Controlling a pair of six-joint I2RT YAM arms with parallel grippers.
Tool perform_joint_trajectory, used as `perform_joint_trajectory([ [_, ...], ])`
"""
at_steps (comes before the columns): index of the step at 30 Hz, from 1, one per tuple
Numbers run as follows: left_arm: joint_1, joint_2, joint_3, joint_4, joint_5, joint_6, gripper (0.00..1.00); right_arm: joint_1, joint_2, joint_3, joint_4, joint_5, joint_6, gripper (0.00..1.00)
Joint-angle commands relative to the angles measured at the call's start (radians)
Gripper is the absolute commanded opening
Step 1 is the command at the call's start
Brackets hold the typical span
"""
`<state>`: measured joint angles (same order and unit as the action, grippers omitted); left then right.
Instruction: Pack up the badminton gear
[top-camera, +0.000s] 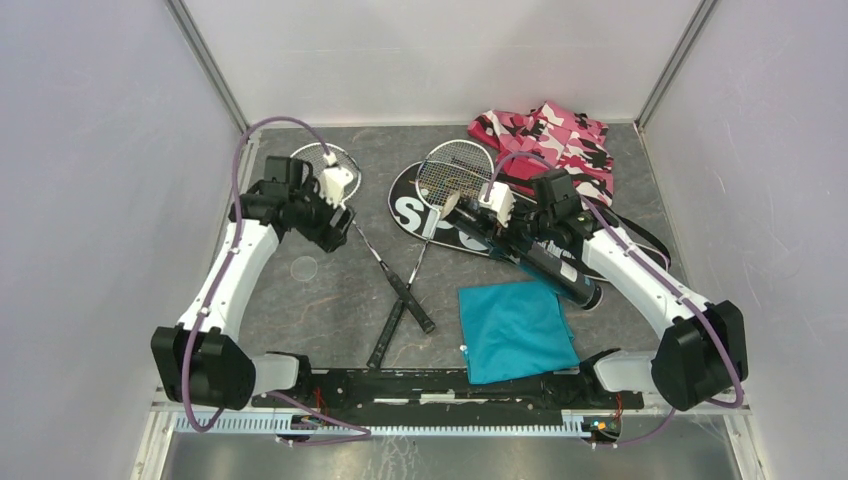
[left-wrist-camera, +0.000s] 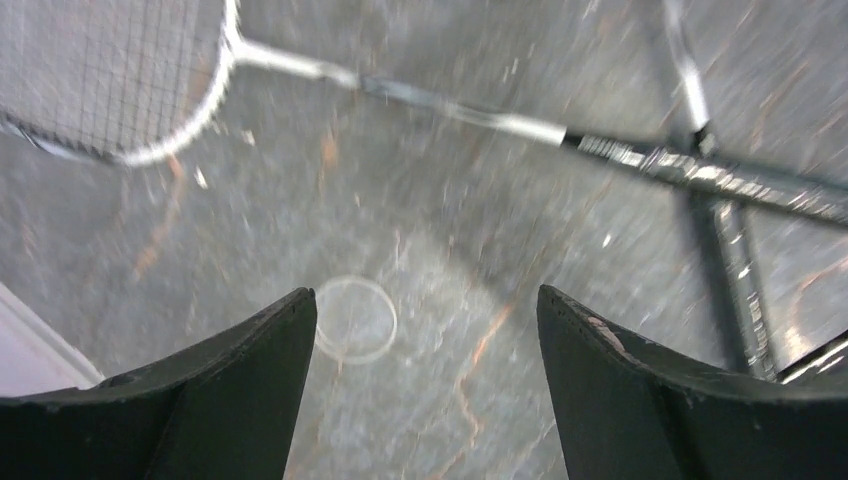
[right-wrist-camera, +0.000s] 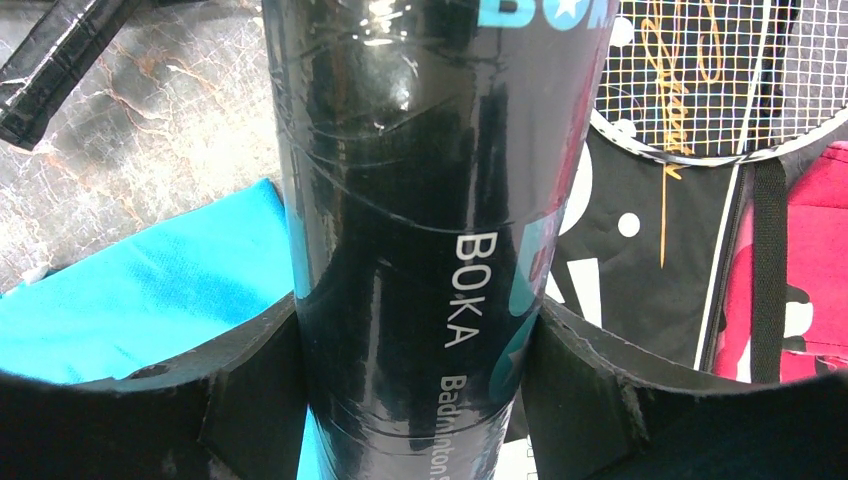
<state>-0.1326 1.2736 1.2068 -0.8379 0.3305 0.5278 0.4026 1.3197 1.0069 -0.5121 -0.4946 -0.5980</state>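
We grip the long black tube (right-wrist-camera: 420, 150); our left gripper (left-wrist-camera: 425, 295) hangs empty.
Our right gripper (right-wrist-camera: 415, 305) pinches the tube between both fingers at centre right of the top view, over the black SPORT bag (top-camera: 412, 212) and just above the teal cloth (top-camera: 515, 330). The left gripper, fingers spread, hovers at upper left; two racquets (top-camera: 400, 285) lie crossed at centre.

table (top-camera: 300, 310): dark, marbled | left racquet (top-camera: 372, 248) and right racquet (top-camera: 455, 172): handles crossed, centre | bag (top-camera: 415, 212): under right racquet's head | teal cloth (top-camera: 515, 330): near right | camo fabric (top-camera: 560, 140): far right | clear ring (top-camera: 304, 267): left
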Motion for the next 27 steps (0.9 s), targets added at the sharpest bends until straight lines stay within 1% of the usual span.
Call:
perform_joint_trajectory([
  [1, 0.017, -0.011, -0.125, -0.005, -0.149, 0.135, 0.84, -0.004, -0.041, -0.012, 0.052, -0.022, 0.016, 0.29],
  [6, 0.022, 0.059, -0.236, 0.084, -0.217, 0.189, 0.78, -0.005, -0.037, -0.023, 0.052, -0.028, 0.013, 0.28],
  [9, 0.030, 0.111, -0.272, 0.128, -0.237, 0.208, 0.74, -0.003, -0.033, -0.028, 0.054, -0.029, 0.015, 0.29],
  [18, 0.071, 0.216, -0.307, 0.185, -0.260, 0.251, 0.61, -0.004, -0.020, -0.036, 0.057, -0.026, 0.017, 0.29],
  [27, 0.127, 0.284, -0.311, 0.211, -0.225, 0.278, 0.49, -0.003, -0.005, -0.038, 0.055, -0.016, 0.010, 0.28],
])
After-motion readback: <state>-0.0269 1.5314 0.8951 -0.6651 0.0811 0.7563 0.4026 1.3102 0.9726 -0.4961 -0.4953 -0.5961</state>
